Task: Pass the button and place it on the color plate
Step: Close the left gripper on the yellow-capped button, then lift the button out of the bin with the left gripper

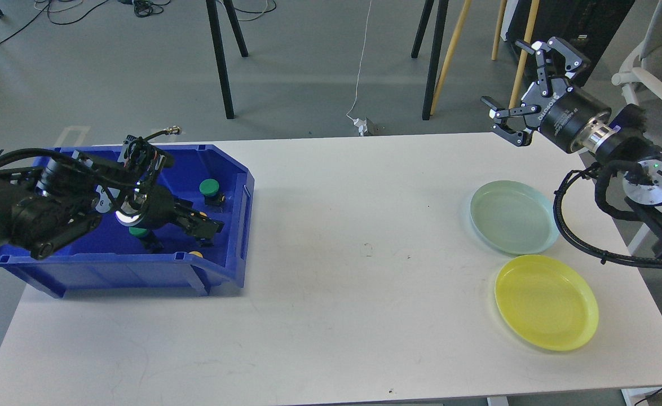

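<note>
Between the blue bin (235,225) and the two plates the tabletop (353,270) lies bare and wide. The bin's walls hem in the left tool (210,226), with a green button (210,188) just behind it.

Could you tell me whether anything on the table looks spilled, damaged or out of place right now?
Nothing stands out. The blue bin sits upright on the table, with the green button inside it. The pale green plate and yellow plate lie flat and empty. The left gripper is inside the bin; the right gripper hangs open above the table's far edge.
</note>
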Motion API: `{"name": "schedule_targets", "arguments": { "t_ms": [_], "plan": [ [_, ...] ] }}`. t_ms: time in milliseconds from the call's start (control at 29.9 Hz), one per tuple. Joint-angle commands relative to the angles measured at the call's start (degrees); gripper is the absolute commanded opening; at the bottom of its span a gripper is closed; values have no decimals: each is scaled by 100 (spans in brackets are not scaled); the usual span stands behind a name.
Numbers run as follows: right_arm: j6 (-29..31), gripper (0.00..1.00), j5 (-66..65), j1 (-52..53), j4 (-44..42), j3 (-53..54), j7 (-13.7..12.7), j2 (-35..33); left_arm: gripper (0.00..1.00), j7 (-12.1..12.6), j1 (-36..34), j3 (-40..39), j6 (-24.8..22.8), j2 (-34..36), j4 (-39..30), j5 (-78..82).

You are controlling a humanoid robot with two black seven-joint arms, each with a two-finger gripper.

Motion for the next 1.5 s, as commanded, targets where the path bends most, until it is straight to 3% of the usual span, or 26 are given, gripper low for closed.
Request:
{"name": "schedule_targets", "arguments": {
  "t_ms": [0, 401, 535, 635, 768, 902, 935, 1169, 1303, 1403, 1470],
  "plan": [
    [0, 100, 9, -15, 0, 0, 0, -25, 93, -1, 74, 17, 3, -185, 216, 2],
    [0, 100, 35, -59, 27, 9, 0, -34, 83, -1, 126, 34, 3, -247, 322, 266],
    [0, 100, 35, -85, 18, 9, 0, -17, 72, -1, 144, 34, 3, -247, 348, 266],
    [0, 100, 35, -121, 27, 18, 0, 1, 57, -1, 153, 34, 3, -230, 348, 266],
    [0, 100, 35, -121, 18, 18, 0, -8, 51, -1, 170, 34, 3, -212, 348, 283],
    [0, 100, 35, -130, 18, 18, 9, -8, 8, -1, 153, 34, 3, -194, 340, 318],
    [0, 100, 35, -130, 18, 18, 9, -8, 5, -1, 144, 34, 3, -194, 340, 362],
    [0, 100, 35, -130, 53, 88, 44, -52, 1, -1, -136, -97, -67, 244, 7, 406],
    [0, 100, 35, -86, 71, 106, 70, -87, 1, -1, -760, -623, -365, 1087, -1160, 301],
    [0, 100, 35, -68, 193, 123, 96, -279, 1, -1, -761, -1527, -927, 1711, -2022, -137],
    [0, 100, 9, -86, 491, 149, 140, -560, 1, -1, -656, -2116, -987, 1853, -2436, -733]
  ]
}}
